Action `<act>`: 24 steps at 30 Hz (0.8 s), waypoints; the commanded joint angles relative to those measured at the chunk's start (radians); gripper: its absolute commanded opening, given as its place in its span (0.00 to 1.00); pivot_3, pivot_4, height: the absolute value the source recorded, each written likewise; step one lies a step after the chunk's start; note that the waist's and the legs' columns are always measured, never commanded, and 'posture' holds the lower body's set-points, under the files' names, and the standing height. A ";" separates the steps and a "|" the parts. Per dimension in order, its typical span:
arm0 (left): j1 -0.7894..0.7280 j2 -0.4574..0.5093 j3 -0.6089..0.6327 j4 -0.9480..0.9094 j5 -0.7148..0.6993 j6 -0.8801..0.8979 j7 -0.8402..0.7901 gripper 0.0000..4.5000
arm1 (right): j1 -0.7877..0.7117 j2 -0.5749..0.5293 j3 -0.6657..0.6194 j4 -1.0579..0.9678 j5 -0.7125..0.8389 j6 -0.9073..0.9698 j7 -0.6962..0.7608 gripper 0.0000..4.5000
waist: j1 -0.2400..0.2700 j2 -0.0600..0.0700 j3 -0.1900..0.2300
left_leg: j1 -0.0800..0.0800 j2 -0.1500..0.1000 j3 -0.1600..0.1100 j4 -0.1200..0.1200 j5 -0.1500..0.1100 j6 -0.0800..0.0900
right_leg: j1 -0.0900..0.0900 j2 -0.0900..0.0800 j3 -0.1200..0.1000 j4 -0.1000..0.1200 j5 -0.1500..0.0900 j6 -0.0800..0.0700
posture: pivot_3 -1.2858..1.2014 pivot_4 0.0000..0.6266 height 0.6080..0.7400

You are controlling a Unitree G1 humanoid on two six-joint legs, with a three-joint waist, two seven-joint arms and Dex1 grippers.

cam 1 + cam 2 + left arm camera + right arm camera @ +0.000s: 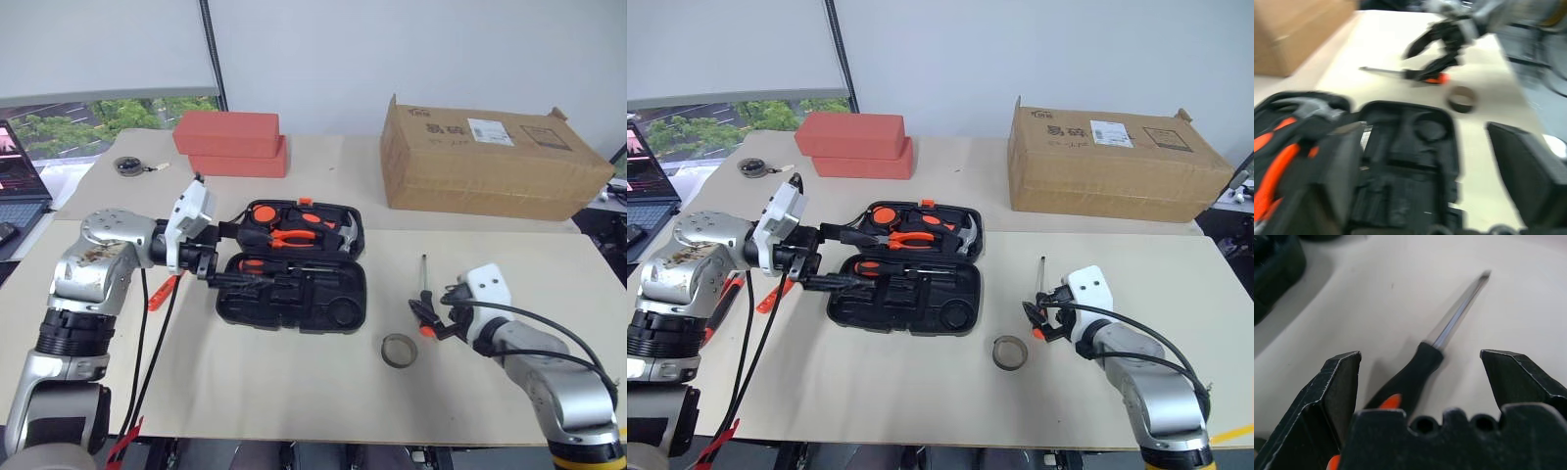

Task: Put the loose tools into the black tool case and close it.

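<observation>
Hovering over the near left corner of the black tool case [294,269], our left gripper [217,257] has its two black fingers spread apart with nothing between them. The case lies open on the beige table [294,382]: its far half holds orange-handled pliers [294,235] and a hammer [345,235], and in the near half we see an orange-and-black screwdriver [257,264] lying in a recess, with other recesses still bare — a round one sits at the near right.

Off to the right of the case, well apart from it, a black-and-orange-handled screwdriver [1420,367] lies flat on the table, shaft pointing away from us. Our right gripper [431,318] sits over its handle end with the jaws wide — the wrist view shows the handle lying between the two fingers [1332,391], neither one touching it.

A small grey tape roll [399,350] rests on the table just in front of that screwdriver, between the case and our right arm.

At the back stand two stacked red boxes [230,143] and a cardboard box [490,162]; a small round tape measure [127,166] lies left of the red boxes.
</observation>
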 commanded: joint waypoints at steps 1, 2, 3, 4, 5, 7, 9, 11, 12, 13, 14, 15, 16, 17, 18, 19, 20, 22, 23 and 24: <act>-0.005 0.034 -0.029 -0.043 0.013 -0.058 -0.058 1.00 | -0.040 0.017 -0.018 -0.041 -0.011 0.138 -0.071 1.00 | -0.003 0.000 0.000 | 0.000 0.000 0.000 0.000 -0.001 0.001 | 0.000 0.000 0.000 0.000 0.000 0.000 | 0.52 0.24 0.79; 0.000 0.038 -0.036 -0.045 0.023 -0.073 -0.060 1.00 | -0.047 0.023 -0.019 -0.041 -0.011 0.171 -0.079 0.94 | -0.003 0.000 0.000 | 0.000 0.000 0.000 0.000 -0.001 0.002 | 0.000 0.000 0.001 0.000 0.000 0.000 | 0.52 0.24 0.79; 0.003 0.041 -0.041 -0.046 0.029 -0.083 -0.061 1.00 | -0.051 0.027 -0.021 -0.042 -0.010 0.195 -0.084 0.88 | -0.003 0.000 0.000 | 0.000 0.000 0.000 0.000 -0.001 0.002 | 0.000 0.000 0.001 0.000 0.000 0.000 | 0.52 0.24 0.79; 0.005 0.043 -0.046 -0.046 0.035 -0.092 -0.060 1.00 | -0.055 0.030 -0.021 -0.044 -0.008 0.214 -0.088 0.85 | -0.003 0.000 0.000 | 0.000 0.000 0.000 0.000 -0.001 0.002 | 0.000 0.001 0.001 0.000 0.000 0.000 | 0.52 0.24 0.79; 0.006 0.044 -0.049 -0.046 0.040 -0.096 -0.057 1.00 | -0.061 0.034 -0.019 -0.046 -0.012 0.229 -0.096 0.76 | -0.002 0.000 0.000 | 0.000 0.000 0.000 0.000 -0.001 0.002 | 0.000 0.001 0.001 0.000 0.000 0.000 | 0.52 0.24 0.79; 0.008 0.043 -0.049 -0.047 0.043 -0.100 -0.046 1.00 | -0.072 0.038 -0.017 -0.047 -0.020 0.246 -0.106 0.61 | -0.001 0.000 0.000 | 0.000 0.000 0.000 0.000 -0.001 0.003 | 0.000 0.002 0.001 0.000 0.000 0.000 | 0.52 0.24 0.79; 0.009 0.040 -0.046 -0.052 0.041 -0.095 -0.034 1.00 | -0.084 0.042 -0.021 -0.044 -0.024 0.257 -0.113 0.47 | -0.002 0.000 0.000 | 0.000 0.000 -0.001 0.000 -0.002 0.003 | 0.000 0.002 0.001 0.000 0.000 0.000 | 0.52 0.24 0.79; 0.014 0.042 -0.040 -0.065 0.033 -0.085 -0.021 1.00 | -0.102 0.047 -0.032 -0.033 -0.030 0.256 -0.125 0.29 | -0.003 0.000 0.000 | 0.000 0.000 0.000 0.000 -0.002 0.003 | 0.000 0.002 0.002 0.000 0.000 0.000 | 0.52 0.24 0.79; 0.023 0.045 -0.034 -0.078 0.025 -0.075 -0.010 1.00 | -0.116 0.049 -0.040 -0.021 -0.037 0.250 -0.133 0.23 | -0.003 0.000 0.000 | 0.000 0.000 0.000 0.000 -0.002 0.003 | 0.000 0.003 0.002 0.000 0.000 0.000 | 0.52 0.24 0.79; 0.032 0.047 -0.027 -0.089 0.019 -0.068 -0.001 1.00 | -0.129 0.049 -0.046 -0.009 -0.043 0.242 -0.139 0.21 | -0.004 0.000 0.000 | 0.000 0.000 0.000 0.000 -0.002 0.003 | 0.000 0.003 0.002 0.000 0.000 0.000 | 0.52 0.24 0.79; 0.041 0.047 -0.020 -0.099 0.015 -0.060 0.013 1.00 | -0.141 0.042 -0.045 0.003 -0.050 0.223 -0.140 0.21 | -0.005 0.000 0.000 | 0.000 0.000 0.000 0.000 -0.002 0.004 | -0.001 0.003 0.003 0.000 0.000 0.000 | 0.52 0.24 0.79; 0.047 0.048 -0.016 -0.107 0.012 -0.055 0.022 1.00 | -0.149 0.038 -0.044 0.012 -0.054 0.209 -0.140 0.21 | -0.005 0.000 0.000 | 0.000 0.000 0.000 0.000 -0.001 0.003 | -0.001 0.003 0.004 0.000 0.000 0.000 | 0.52 0.24 0.79; 0.055 0.046 -0.006 -0.114 0.008 -0.046 0.043 1.00 | -0.175 0.011 -0.021 0.027 -0.070 0.170 -0.125 0.21 | -0.005 0.000 0.000 | 0.000 0.000 0.000 0.000 -0.001 0.002 | -0.001 0.004 0.004 0.000 0.000 0.000 | 0.52 0.24 0.79; 0.065 0.044 0.006 -0.121 0.007 -0.035 0.071 1.00 | -0.218 -0.015 0.009 0.054 -0.094 0.115 -0.107 0.21 | -0.006 0.001 0.001 | 0.000 0.000 0.000 0.000 -0.001 0.002 | -0.001 0.004 0.004 0.000 0.000 0.000 | 0.52 0.24 0.79; 0.078 0.045 0.017 -0.128 0.008 -0.026 0.098 1.00 | -0.265 -0.040 0.041 0.086 -0.115 0.055 -0.082 0.21 | -0.008 0.001 0.003 | 0.000 0.000 0.001 -0.001 -0.001 0.002 | -0.002 0.004 0.005 0.000 0.000 0.000 | 0.52 0.24 0.79; 0.094 0.047 0.030 -0.137 0.009 -0.018 0.124 1.00 | -0.313 -0.062 0.076 0.119 -0.132 -0.004 -0.050 0.21 | -0.013 0.002 0.005 | 0.000 0.000 0.001 -0.001 -0.001 0.002 | -0.002 0.005 0.006 0.001 0.000 0.001 | 0.52 0.24 0.79; 0.107 0.049 0.040 -0.144 0.009 -0.011 0.145 1.00 | -0.347 -0.074 0.102 0.147 -0.142 -0.051 -0.021 0.21 | -0.020 0.003 0.008 | 0.001 0.000 0.001 -0.001 -0.001 0.002 | -0.002 0.005 0.007 0.001 0.000 0.001 | 0.52 0.24 0.79; 0.141 0.055 0.065 -0.160 0.006 0.011 0.187 1.00 | -0.408 -0.083 0.155 0.206 -0.157 -0.162 0.049 0.21 | -0.028 0.002 0.009 | 0.001 0.000 0.003 -0.003 -0.001 0.003 | -0.003 0.006 0.010 0.001 0.001 0.002 | 0.52 0.24 0.79; 0.169 0.061 0.085 -0.169 0.005 0.024 0.215 1.00 | -0.446 -0.079 0.189 0.244 -0.165 -0.235 0.096 0.21 | -0.031 0.001 0.009 | 0.002 0.001 0.002 -0.003 0.001 0.004 | -0.001 0.009 0.010 0.000 0.001 0.001 | 0.52 0.24 0.79; 0.202 0.068 0.107 -0.176 0.006 0.027 0.235 1.00 | -0.484 -0.071 0.222 0.282 -0.170 -0.307 0.148 0.21 | -0.033 0.001 0.009 | 0.003 0.002 0.003 -0.004 0.004 0.001 | -0.001 0.012 0.011 0.000 0.000 0.001 | 0.52 0.24 0.79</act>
